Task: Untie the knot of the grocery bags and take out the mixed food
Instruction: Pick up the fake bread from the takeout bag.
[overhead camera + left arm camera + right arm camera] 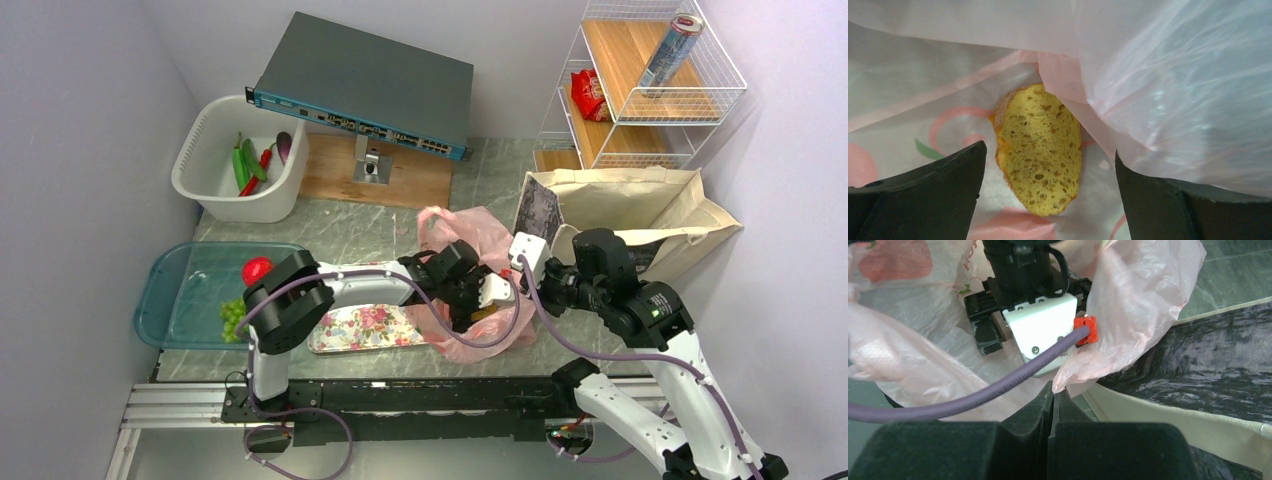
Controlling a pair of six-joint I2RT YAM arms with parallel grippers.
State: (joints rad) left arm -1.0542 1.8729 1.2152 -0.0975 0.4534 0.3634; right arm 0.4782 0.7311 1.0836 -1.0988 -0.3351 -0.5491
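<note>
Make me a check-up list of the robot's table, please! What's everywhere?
Surface: grey marbled table; wooden board under a network switch.
Job's things: pink bag open, bread slice inside; canvas tote beside it; peppers and eggplant in the white tub; apple and grapes in the teal tray; knot: nothing seen.
Clutter: floral tray.
Grippers: left gripper open inside the pink bag, facing the bread slice; right gripper shut on the pink bag's edge.
Cables: purple cable crossing the right wrist view.
Surroundings: wire rack holding a can and a red packet.
</note>
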